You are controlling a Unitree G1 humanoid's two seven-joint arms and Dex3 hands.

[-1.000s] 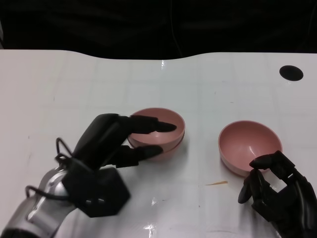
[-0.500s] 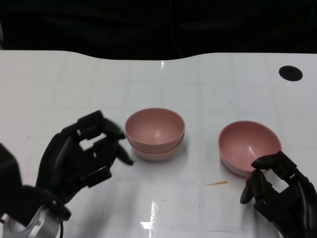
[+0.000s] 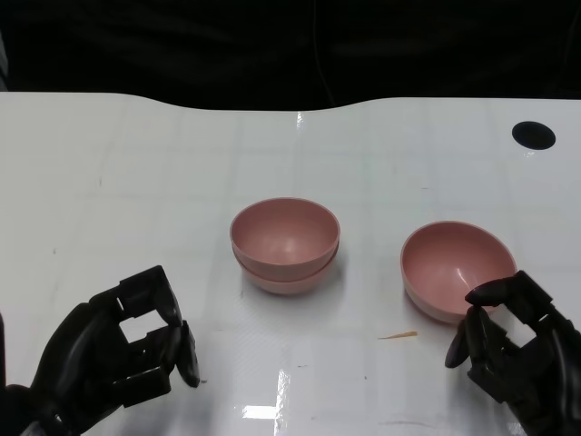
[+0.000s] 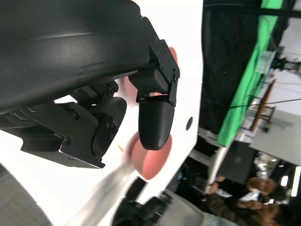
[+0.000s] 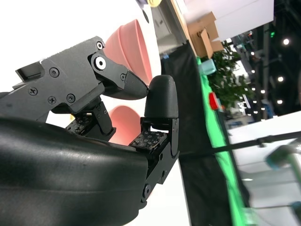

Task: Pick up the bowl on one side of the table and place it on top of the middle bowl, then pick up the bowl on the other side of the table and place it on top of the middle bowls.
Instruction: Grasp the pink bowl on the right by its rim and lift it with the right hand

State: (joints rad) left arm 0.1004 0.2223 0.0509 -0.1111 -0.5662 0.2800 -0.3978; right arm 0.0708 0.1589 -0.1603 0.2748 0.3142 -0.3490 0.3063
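Observation:
Two pink bowls (image 3: pixel 284 245) sit nested in a stack at the middle of the white table (image 3: pixel 136 154). A single pink bowl (image 3: pixel 457 266) stands upright to their right. My left hand (image 3: pixel 118 359) hovers low at the near left, well away from the stack, with its fingers loosely bent and nothing in them. My right hand (image 3: pixel 516 350) is just in front of the single bowl's near rim, fingers nearly shut. In the left wrist view my left hand (image 4: pixel 99 94) has a pink bowl (image 4: pixel 148 162) beyond its fingers. The right wrist view shows pink bowls (image 5: pixel 130 47) past my right hand (image 5: pixel 94 122).
A black round hole (image 3: pixel 533 133) lies in the table at the far right. A small tan sliver (image 3: pixel 398 336) lies between the stack and the right bowl. The table's far edge borders a dark backdrop. People (image 4: pixel 254 188) are beside the table.
My left hand has let go at the middle stack and drawn back toward me to the near left. The stack stays put. My right hand has barely shifted.

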